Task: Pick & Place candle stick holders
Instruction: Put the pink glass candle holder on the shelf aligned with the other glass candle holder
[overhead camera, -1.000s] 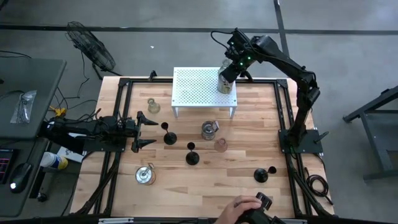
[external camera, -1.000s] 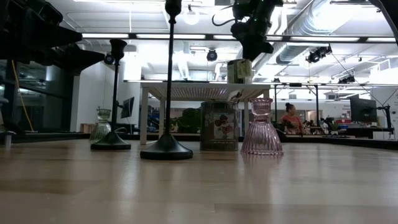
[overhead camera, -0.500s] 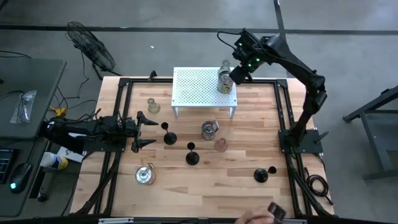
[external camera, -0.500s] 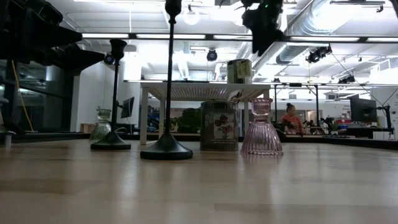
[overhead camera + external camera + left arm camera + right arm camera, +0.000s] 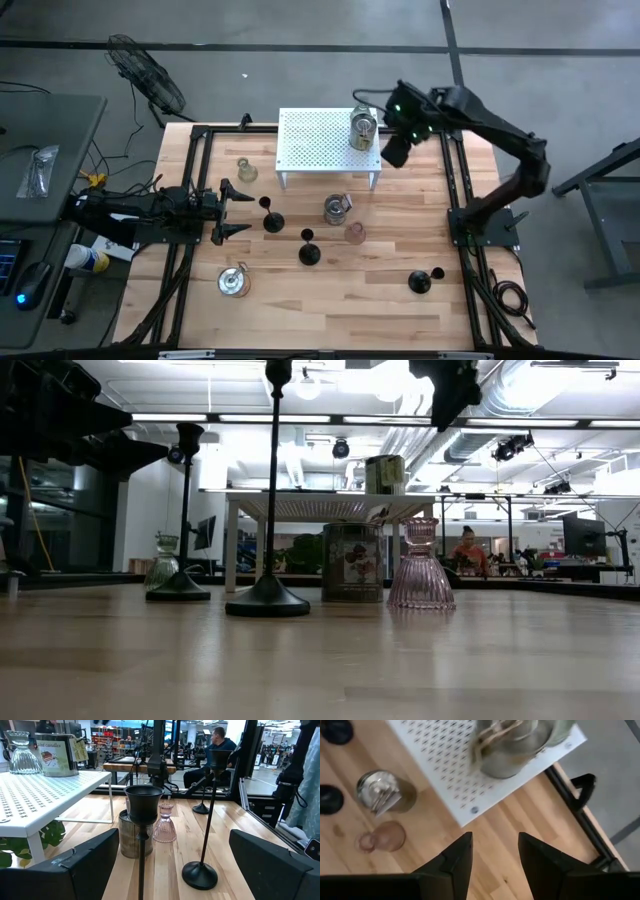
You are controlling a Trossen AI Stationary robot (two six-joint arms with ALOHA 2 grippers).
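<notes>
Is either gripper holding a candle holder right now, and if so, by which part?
Nothing is held. The right gripper is open and empty, off the rack's corner, beside the silvery holder standing there. The left gripper is open and empty at the table's left.

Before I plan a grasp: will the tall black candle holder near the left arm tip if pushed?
Probably yes. The tall black candle holder has a thin stem, a wide round base and a cup on top, so a push near the top could tip it. It seems rigid; gripping low looks safer.

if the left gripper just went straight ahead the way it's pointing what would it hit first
Most likely the nearest black candle stick holder: it stands just ahead of the open fingers of the left gripper. The silvery tin and pinkish glass holder sit behind it, though how far is hard to judge.
</notes>
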